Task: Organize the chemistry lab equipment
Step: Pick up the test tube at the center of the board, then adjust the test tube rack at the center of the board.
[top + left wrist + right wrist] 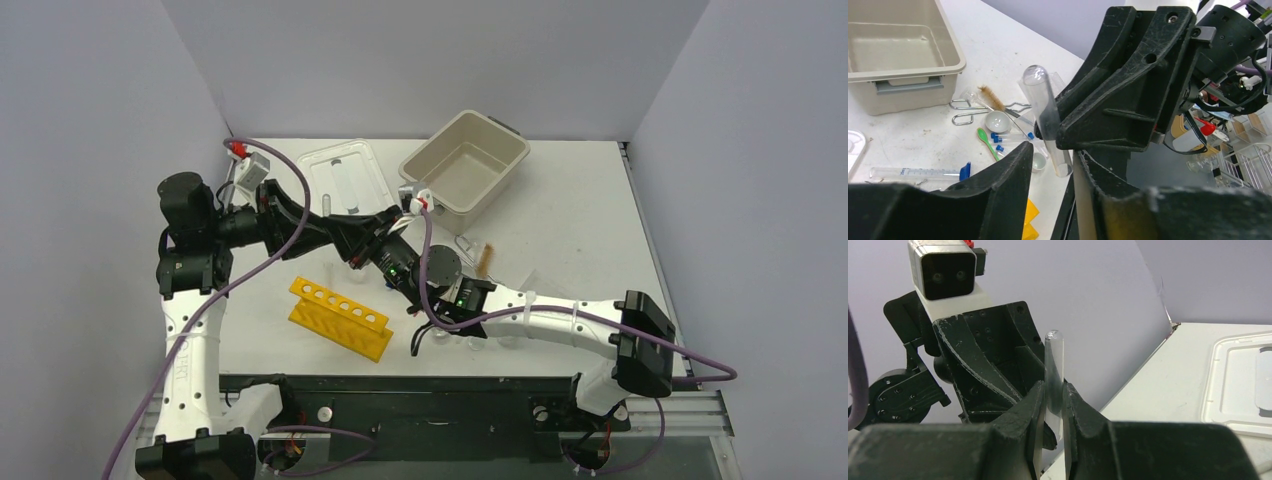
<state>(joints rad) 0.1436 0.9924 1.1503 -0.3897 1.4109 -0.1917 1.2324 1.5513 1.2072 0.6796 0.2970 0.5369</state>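
A clear test tube (pixel 1054 360) stands upright in the air, with my right gripper (pixel 1053 395) shut on its middle. In the left wrist view the same test tube (pixel 1037 90) points its round end up. Its open lower end hangs between the fingers of my left gripper (pixel 1053 150), close to the right finger, with a gap to the left one. Both grippers meet above the table in the top view, left gripper (pixel 365 250) beside right gripper (pixel 395 262). The yellow holed rack (pixel 340 318) lies below them.
The beige tub (pixel 420 165) stands at the back, the white lid (pixel 345 180) to its left. Under the grippers lie metal tongs (pixel 965 112), a brush (pixel 990 97), a green spatula (pixel 988 142), blue-capped vials (pixel 1008 136), a small white dish (pixel 997 121) and a blue-capped tube (pixel 918 173).
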